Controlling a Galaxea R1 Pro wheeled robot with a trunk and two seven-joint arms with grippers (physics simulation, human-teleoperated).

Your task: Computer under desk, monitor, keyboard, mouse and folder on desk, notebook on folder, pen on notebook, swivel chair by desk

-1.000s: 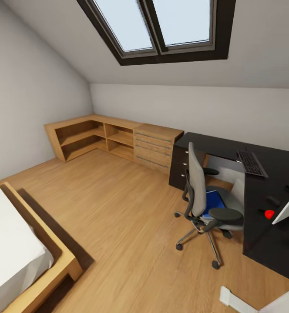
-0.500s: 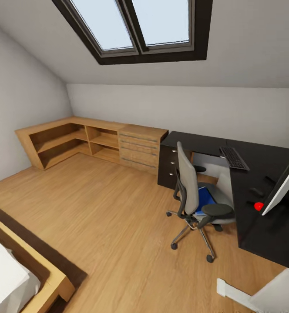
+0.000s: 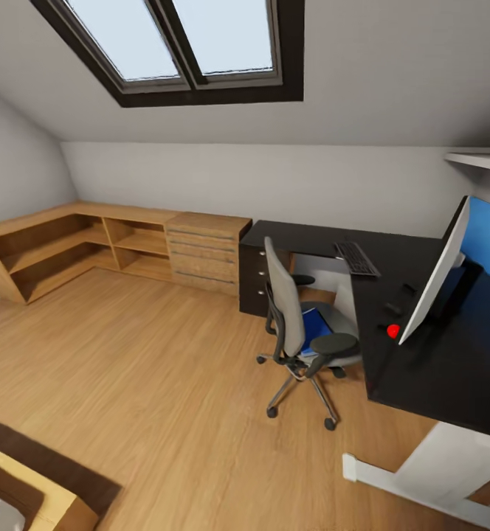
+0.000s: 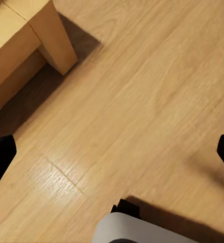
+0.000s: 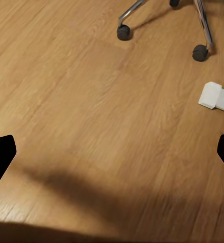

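The grey swivel chair (image 3: 293,321) stands at the inner corner of the black desk (image 3: 415,369), with the blue folder (image 3: 317,324) lying on its seat. On the desk, the keyboard (image 3: 356,258) lies at the far side and the monitor (image 3: 435,284) stands edge-on to me. Small dark items (image 3: 396,308) beside the monitor are too small to tell as mouse, notebook or pen. A pale shape (image 3: 333,276) under the desk may be the computer. My left gripper (image 4: 112,157) and right gripper (image 5: 112,154) hang open over bare floor.
A red blob (image 3: 393,331) sits on the desk edge. A wooden shelf unit and drawer chest (image 3: 204,247) line the far wall. The desk's white foot (image 5: 215,96) and chair casters (image 5: 124,32) are near my right gripper. The bed frame corner (image 4: 36,35) is beside my left.
The camera has swung right: the chair and desk now sit nearer the picture's middle, and the bed has nearly left it. Nothing on the desk or chair has moved.
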